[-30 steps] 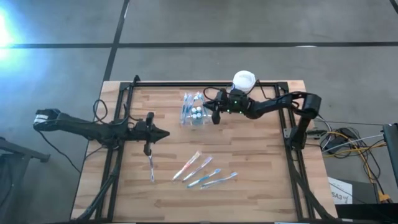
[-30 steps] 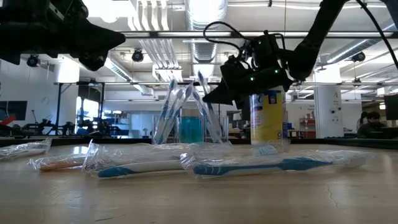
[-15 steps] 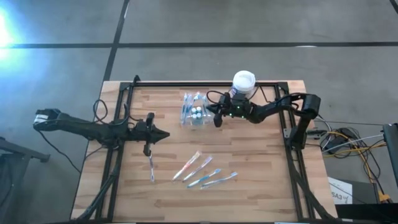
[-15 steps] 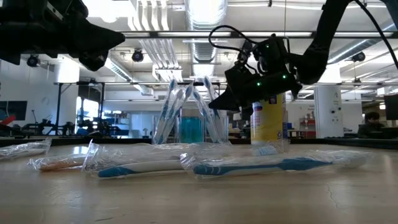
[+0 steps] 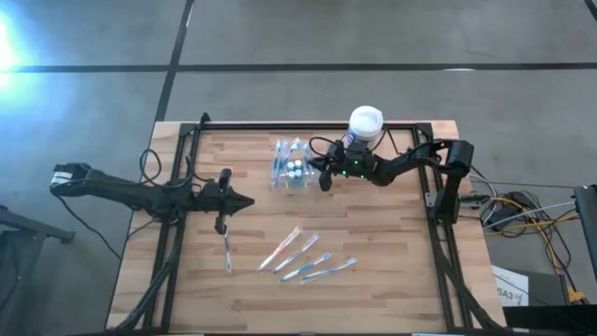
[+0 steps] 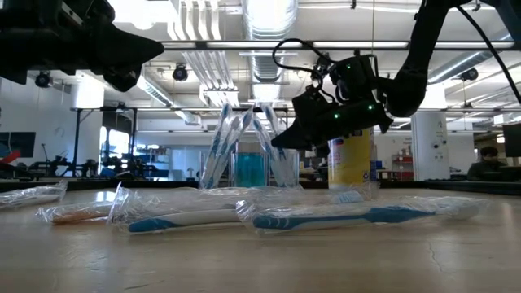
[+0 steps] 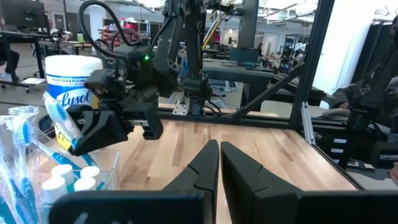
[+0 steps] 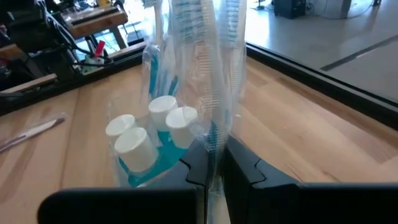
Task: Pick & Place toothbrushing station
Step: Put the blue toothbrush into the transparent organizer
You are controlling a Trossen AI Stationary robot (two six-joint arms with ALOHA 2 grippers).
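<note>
The toothbrushing station [image 5: 291, 170] is a clear holder with a blue bottom, white caps [image 8: 134, 142] and several wrapped toothbrushes standing in it; it rests on the wood table, far middle. My right gripper [image 5: 324, 178] reaches it from the right and is shut on one wrapped toothbrush [image 6: 273, 138] at the holder's right side. My left gripper [image 5: 250, 202] hovers shut and level over the table's left middle [image 7: 219, 163], holding nothing. My right gripper pinches the wrapped toothbrush's clear wrapper [image 8: 216, 127] between its two fingers, about midway along it. The fingers come from the table's right, slanting slightly down, and lie across it. The toothbrush stands nearly upright, leaning; the fingers hide its lower end.
A yellow-and-blue canister with a white lid [image 5: 365, 121] stands just behind my right wrist at the far edge. Several wrapped toothbrushes [image 5: 308, 257] lie near the front middle, one more [image 5: 227, 252] below my left gripper. A black frame [image 5: 177, 187] borders the table.
My right gripper has sunk a little beside the station and rolled slightly, keeping its hold on the wrapped toothbrush, which has tipped a bit with it.
</note>
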